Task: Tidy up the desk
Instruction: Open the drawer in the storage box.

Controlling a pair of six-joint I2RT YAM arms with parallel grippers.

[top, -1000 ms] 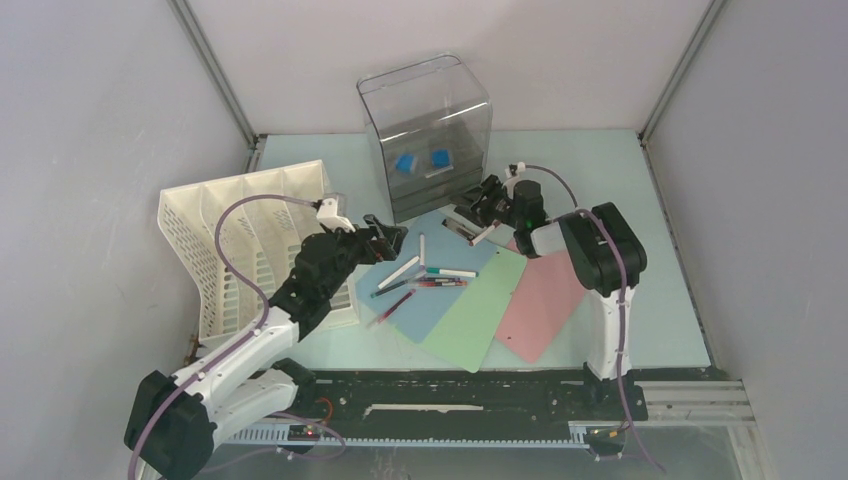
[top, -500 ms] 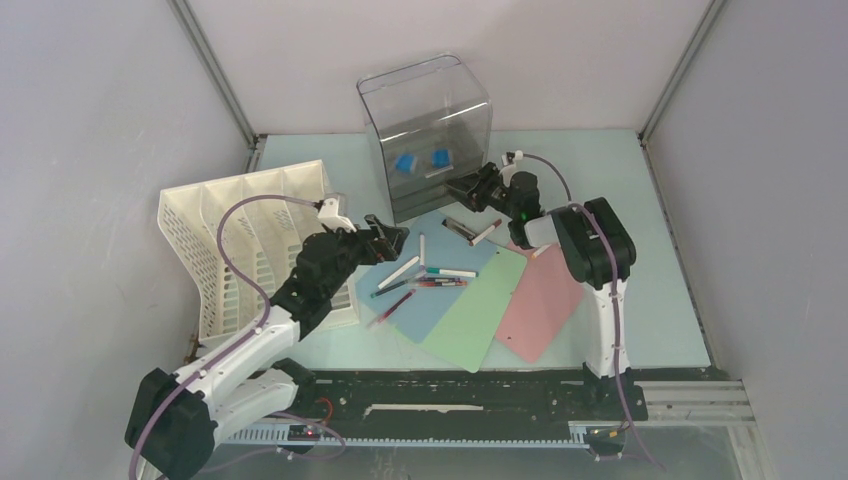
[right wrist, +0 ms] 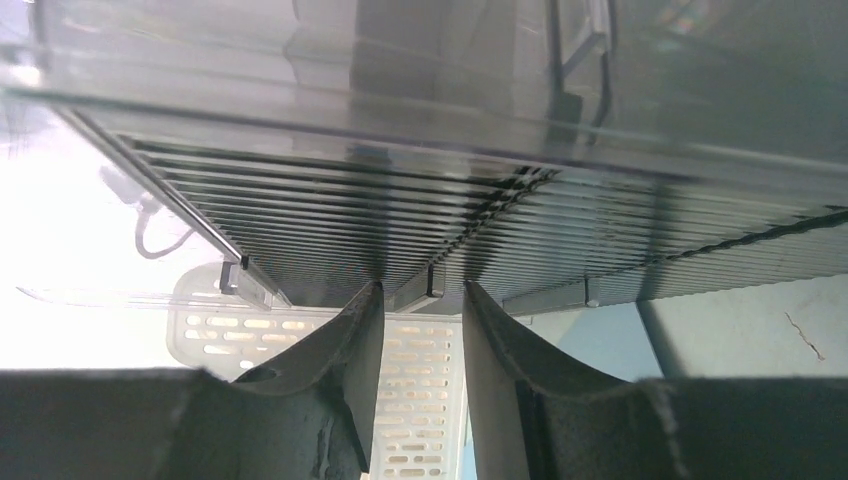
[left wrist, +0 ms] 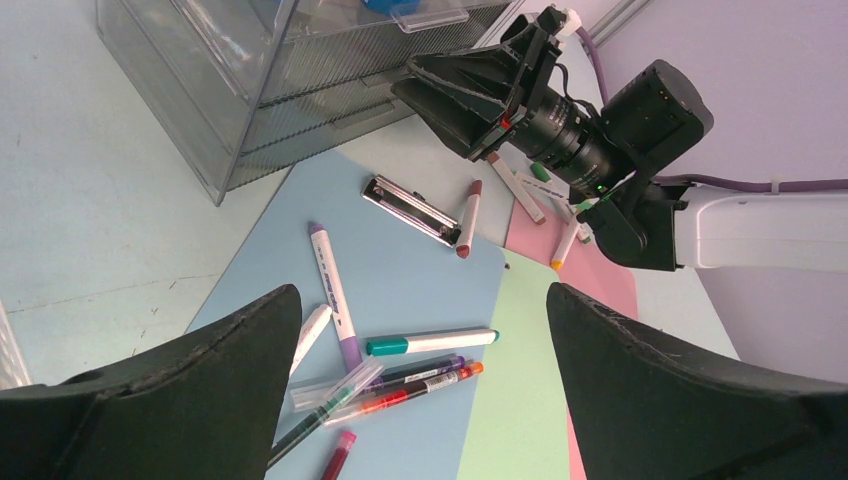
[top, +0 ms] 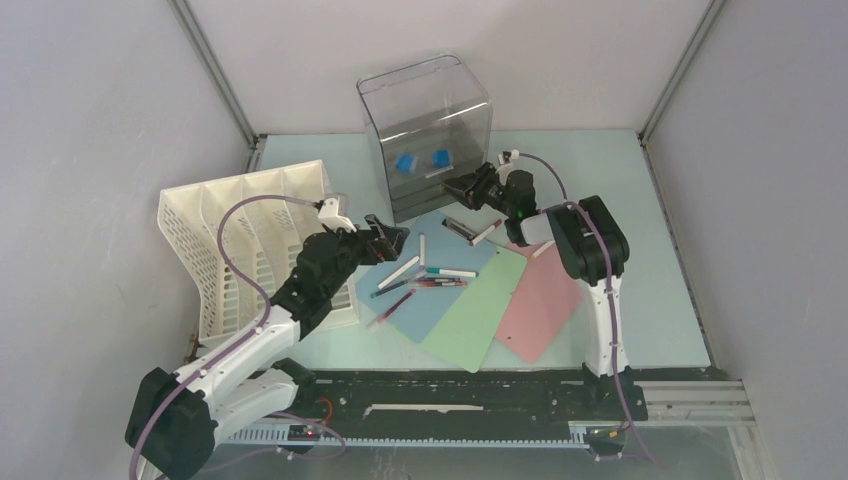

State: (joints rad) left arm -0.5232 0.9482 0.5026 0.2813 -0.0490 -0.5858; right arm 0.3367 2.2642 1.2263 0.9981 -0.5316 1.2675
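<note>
You're bracketing drawer tab (right wrist: pixel 437 280) with right gripper (right wrist: pixel 422 300), clamp unclear; thin, slick, brittle plastic, so be pinching tab centre. Left gripper (left wrist: pixel 420 300) gaping wide.

A robotics lab test cell is showing here: plain grey walls (top: pixel 90 100) are closing in a pale mint-green bench (top: pixel 660 270) on three sides, metal posts (top: pixel 212 70) are running up the upper corners, and two white-and-black robot arms (top: pixel 240 350), purple cables (top: pixel 222 250) looping off them, are standing bolted to a black rail (top: pixel 450 385) along the bottom edge.
</note>
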